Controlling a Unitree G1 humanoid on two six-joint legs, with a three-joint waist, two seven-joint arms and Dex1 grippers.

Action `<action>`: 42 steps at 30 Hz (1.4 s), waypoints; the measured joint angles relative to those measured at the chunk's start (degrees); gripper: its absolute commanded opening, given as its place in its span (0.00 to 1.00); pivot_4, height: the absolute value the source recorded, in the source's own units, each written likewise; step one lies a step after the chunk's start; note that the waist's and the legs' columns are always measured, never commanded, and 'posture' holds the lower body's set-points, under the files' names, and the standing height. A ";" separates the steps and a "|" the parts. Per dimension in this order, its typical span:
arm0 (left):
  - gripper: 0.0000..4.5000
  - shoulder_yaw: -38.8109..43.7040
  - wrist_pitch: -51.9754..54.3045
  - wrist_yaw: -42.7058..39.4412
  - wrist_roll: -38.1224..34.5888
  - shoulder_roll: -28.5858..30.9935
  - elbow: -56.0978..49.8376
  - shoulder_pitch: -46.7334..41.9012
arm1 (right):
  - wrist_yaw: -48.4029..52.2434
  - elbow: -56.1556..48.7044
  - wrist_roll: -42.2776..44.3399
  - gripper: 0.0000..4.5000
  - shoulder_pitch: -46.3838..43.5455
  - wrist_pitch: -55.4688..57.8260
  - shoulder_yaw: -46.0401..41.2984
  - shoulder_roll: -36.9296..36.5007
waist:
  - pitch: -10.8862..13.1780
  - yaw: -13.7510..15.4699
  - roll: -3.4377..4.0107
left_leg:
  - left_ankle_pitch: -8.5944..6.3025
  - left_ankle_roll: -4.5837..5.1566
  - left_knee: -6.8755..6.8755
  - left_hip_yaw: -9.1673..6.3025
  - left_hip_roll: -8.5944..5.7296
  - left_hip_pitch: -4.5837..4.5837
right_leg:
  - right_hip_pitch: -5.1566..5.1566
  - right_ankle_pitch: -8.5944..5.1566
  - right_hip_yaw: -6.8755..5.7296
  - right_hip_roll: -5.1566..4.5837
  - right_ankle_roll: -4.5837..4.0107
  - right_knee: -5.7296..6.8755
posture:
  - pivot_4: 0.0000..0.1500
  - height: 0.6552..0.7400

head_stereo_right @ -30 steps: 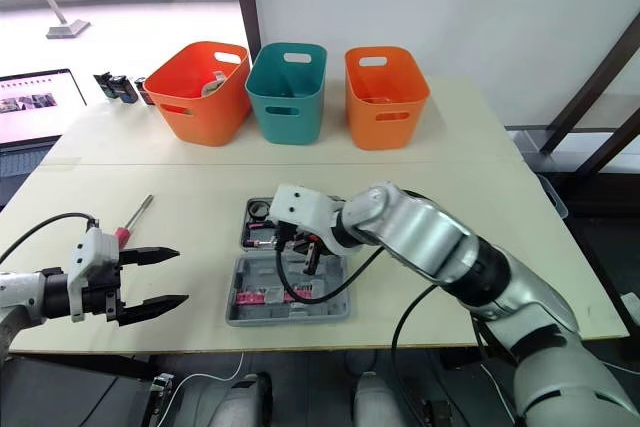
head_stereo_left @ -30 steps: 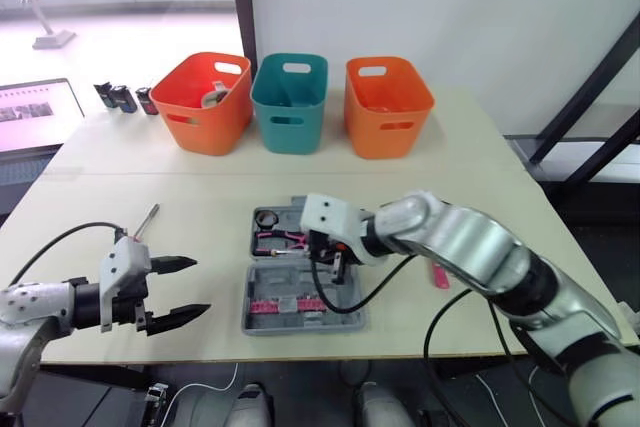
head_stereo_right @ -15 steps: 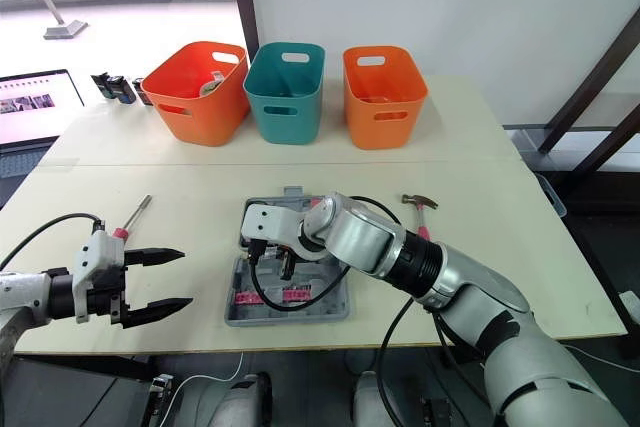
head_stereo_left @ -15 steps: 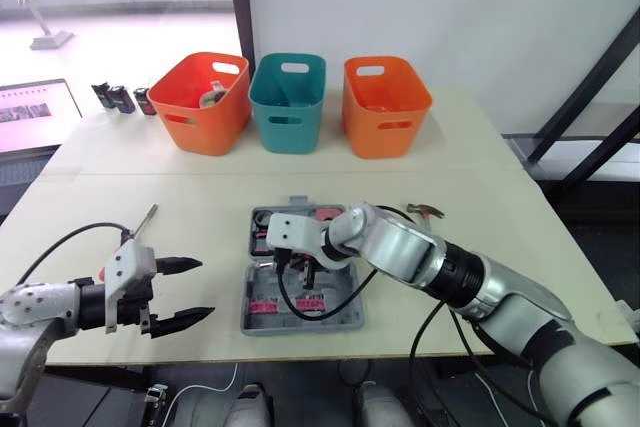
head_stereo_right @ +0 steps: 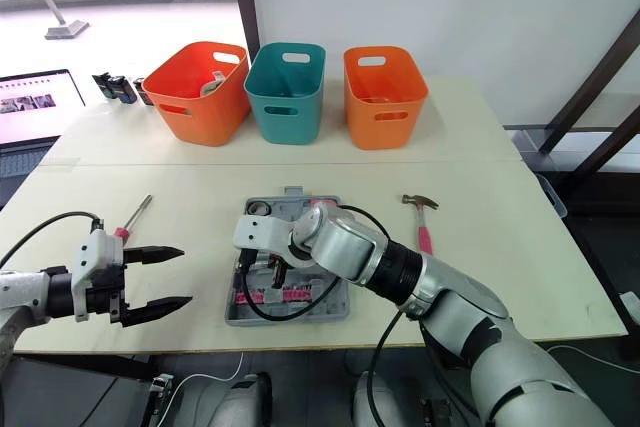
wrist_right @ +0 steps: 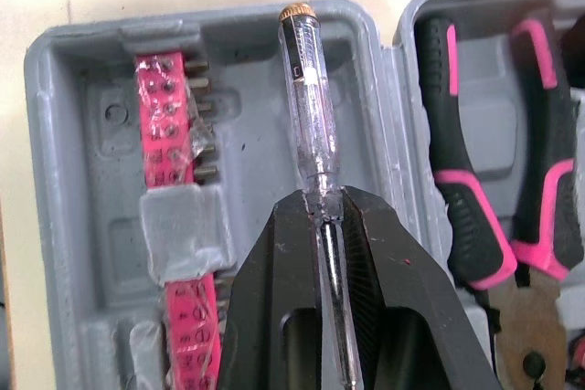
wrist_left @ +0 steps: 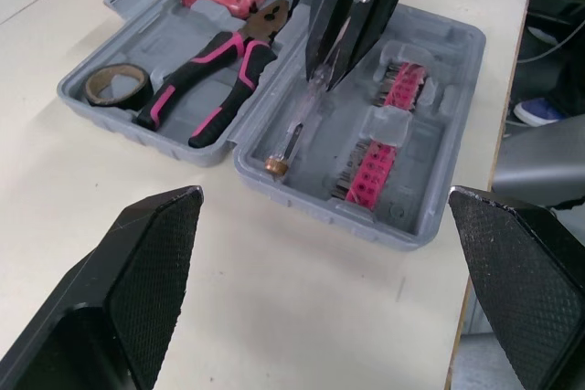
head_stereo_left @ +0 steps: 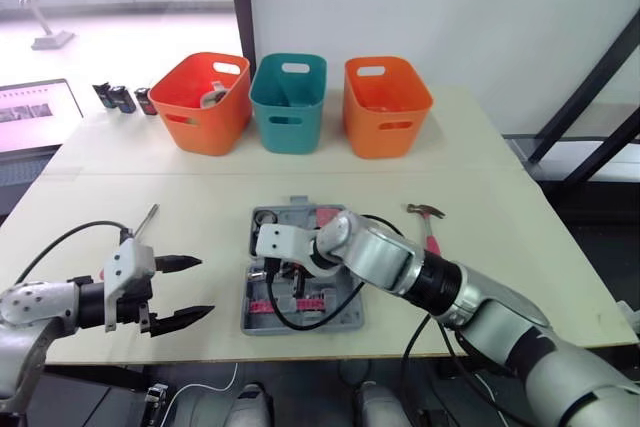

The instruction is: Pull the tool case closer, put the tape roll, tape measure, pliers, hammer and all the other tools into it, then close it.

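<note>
Black fingers of the left gripper (head_stereo_left: 186,287) gape empty at lower left, near a screwdriver (head_stereo_left: 147,218). At centre, the right gripper (wrist_right: 322,200) pinches a clear tester screwdriver (wrist_right: 306,107) by its thin shaft, inside the tool case (head_stereo_left: 345,318); it looks light, slick and probably brittle. The hammer (head_stereo_left: 428,223) lies right of the case. It is likely head-heavy, so grip it near the head.

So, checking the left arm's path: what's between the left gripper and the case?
Bare table between left gripper and case, in the left eye view.
</note>
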 measured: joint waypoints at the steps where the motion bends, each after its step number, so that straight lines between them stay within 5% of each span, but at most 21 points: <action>1: 1.00 0.00 0.00 0.05 0.00 -0.02 0.00 -0.02 | 0.17 0.00 -0.16 0.02 0.12 -0.08 0.00 -0.04 | 0.00 0.01 0.00 | 0.00 0.00 0.00 -0.01 0.00 0.00 | 0.00 0.00 0.00 0.00 0.00 0.00 | 1.00 1.00; 42: 1.00 -0.03 0.18 1.46 0.00 -1.05 -1.19 0.05 | 3.36 6.72 -6.51 0.02 -4.36 4.01 2.91 4.65 | 0.00 -0.09 -0.01 | 0.05 -0.08 0.04 -0.02 0.00 0.01 | -0.12 -0.02 -0.01 0.01 0.03 0.35 | 1.00 1.00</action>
